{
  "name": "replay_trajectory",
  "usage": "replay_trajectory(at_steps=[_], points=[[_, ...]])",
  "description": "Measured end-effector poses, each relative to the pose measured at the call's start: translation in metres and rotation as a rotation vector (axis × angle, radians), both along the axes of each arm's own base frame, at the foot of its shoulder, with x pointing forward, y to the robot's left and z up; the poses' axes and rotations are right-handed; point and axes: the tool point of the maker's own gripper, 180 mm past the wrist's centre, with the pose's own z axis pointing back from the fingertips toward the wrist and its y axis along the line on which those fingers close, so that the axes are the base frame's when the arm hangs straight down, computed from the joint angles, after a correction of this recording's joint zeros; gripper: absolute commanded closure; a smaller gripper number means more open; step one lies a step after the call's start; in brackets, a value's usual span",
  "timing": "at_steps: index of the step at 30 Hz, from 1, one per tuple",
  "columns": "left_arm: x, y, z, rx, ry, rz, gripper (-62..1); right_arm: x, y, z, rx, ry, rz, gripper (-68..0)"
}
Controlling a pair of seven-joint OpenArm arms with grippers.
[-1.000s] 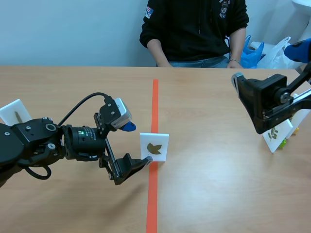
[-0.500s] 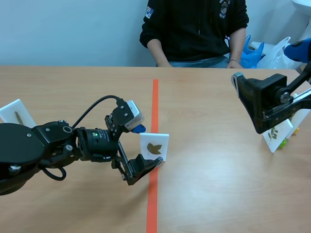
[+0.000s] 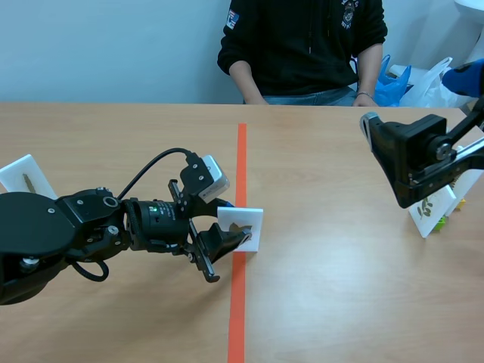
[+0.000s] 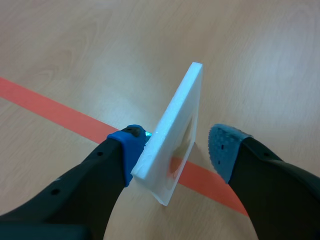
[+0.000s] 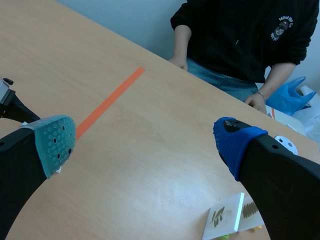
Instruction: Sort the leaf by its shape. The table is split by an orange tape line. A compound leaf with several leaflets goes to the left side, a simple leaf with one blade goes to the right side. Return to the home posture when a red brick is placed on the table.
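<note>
A small white card [image 3: 247, 221] with a brown leaf [image 3: 241, 231] on its face stands upright on the orange tape line [image 3: 241, 159]. My left gripper [image 3: 228, 224] straddles it, one finger behind and one in front. In the left wrist view the card [image 4: 176, 112] stands edge-on between the fingers of my left gripper [image 4: 177, 147]. One blue pad [image 4: 131, 147] touches its back. The other pad [image 4: 222, 145] stands a little off its face, so the gripper is open. My right gripper [image 3: 387, 155] hangs open above the table's right side, holding nothing [image 5: 145, 142].
Another white card [image 3: 23, 175] leans at the far left. Two leaf cards [image 3: 435, 206] stand at the right edge, also seen as cards [image 5: 225, 216] in the right wrist view. A person [image 3: 302, 45] sits across the table beside a blue bag [image 3: 393, 83].
My left arm has moved right to the card, its fingers have come around it, and they have drawn closer together. The right arm has not moved.
</note>
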Motion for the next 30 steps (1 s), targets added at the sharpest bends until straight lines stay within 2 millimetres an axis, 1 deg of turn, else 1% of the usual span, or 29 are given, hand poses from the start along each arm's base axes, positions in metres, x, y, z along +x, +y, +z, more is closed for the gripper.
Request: replay_trajectory(at_steps=[7,13,21,24,27,30], points=[[0.000,0.000,0.000,-0.001,0.000,0.000,-12.7,0.000,0.000,0.000,0.000,0.000,0.000,-56.4],[0.000,0.000,0.000,-0.001,0.000,0.000,-6.2,0.000,0.000,0.000,0.000,0.000,0.000,-56.4],[0.002,0.000,0.003,-0.023,0.010,0.017,-5.6,0.000,0.000,0.000,0.000,0.000,0.000,-56.4],[0.009,0.006,0.005,-0.027,0.018,0.051,-5.7,0.000,0.000,0.000,0.000,0.000,0.000,-56.4],[0.025,0.018,0.021,-0.080,0.035,0.129,-5.7,0.000,0.000,0.000,0.000,0.000,0.000,-56.4],[0.046,0.038,0.044,-0.136,0.024,0.213,-5.7,0.000,0.000,0.000,0.000,0.000,0.000,-56.4]])
